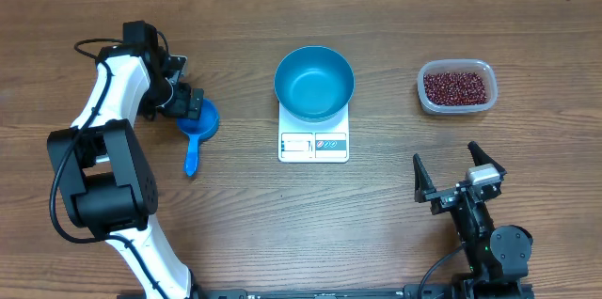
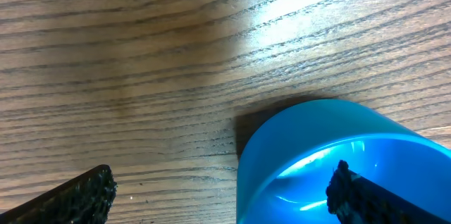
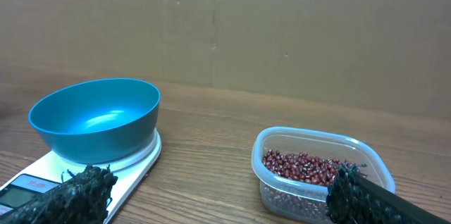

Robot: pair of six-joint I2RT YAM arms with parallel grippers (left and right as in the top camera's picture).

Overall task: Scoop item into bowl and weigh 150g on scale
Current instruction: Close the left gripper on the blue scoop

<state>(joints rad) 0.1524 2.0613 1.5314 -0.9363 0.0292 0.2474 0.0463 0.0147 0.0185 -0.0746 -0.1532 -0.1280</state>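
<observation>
I see left gripper (image 1: 191, 103) spread astride blue scoop (image 1: 199, 122) rim; right gripper (image 1: 446, 155) apart, near right; bowl (image 1: 314, 83) on scale (image 1: 313, 145).

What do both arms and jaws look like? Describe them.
The left arm has white shells with black joints and a looping black cable. The right arm is black with a silver block near its wrist. Both jaws are black and rough-textured.

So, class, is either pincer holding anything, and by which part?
Nothing is held. The left pincer stands open over the cup of the scoop; the right pincer is open and empty.
</observation>
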